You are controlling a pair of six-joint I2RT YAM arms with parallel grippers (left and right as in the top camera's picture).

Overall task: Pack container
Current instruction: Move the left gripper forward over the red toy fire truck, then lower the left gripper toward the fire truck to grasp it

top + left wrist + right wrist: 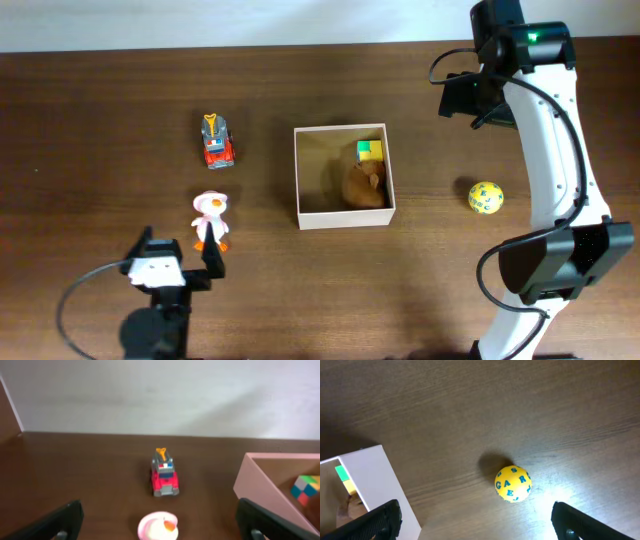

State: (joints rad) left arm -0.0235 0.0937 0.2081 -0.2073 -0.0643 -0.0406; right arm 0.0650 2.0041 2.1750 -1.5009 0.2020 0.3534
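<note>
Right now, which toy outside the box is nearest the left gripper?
The white duck, just ahead of the left gripper; the red truck and yellow ball sit farther.

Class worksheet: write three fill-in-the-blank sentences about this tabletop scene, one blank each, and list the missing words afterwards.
1. The lettered ball is ___ in colour.
2. The colourful cube lies ___ the container.
3. The gripper nearest the duck is the ___ one.

Missing words: yellow; inside; left.
</note>
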